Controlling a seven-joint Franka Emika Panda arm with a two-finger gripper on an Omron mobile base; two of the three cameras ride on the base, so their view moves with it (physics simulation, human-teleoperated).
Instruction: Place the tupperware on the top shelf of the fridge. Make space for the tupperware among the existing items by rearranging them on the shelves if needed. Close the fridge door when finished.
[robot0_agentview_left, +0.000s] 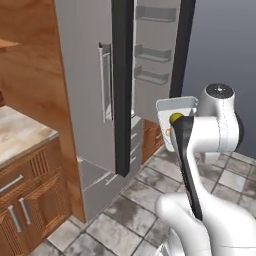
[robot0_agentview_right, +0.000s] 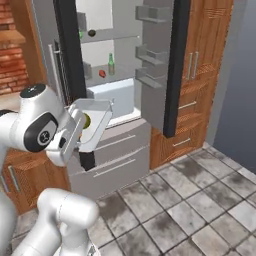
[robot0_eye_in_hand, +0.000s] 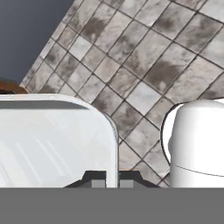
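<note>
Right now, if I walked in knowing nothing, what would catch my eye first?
Probably the white container tipped on its side in the robot's gripper, a green ball of food still inside. Behind it the fridge stands open, with a green bottle on a shelf.

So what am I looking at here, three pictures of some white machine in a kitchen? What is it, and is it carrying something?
It is a white robot arm on a driving base, in a computer-rendered kitchen. Two pictures come from cameras on the base, behind the arm to its left and right. The third comes from a camera on the hand itself, looking past its two dark fingertips at the tiled floor. The hand is shut on the rim of the tupperware, a shallow white container, held tilted in the air, with an olive-green ball inside. Ahead stands the grey fridge, its door open. Inside, a green bottle and a red piece sit on a shelf.
</note>
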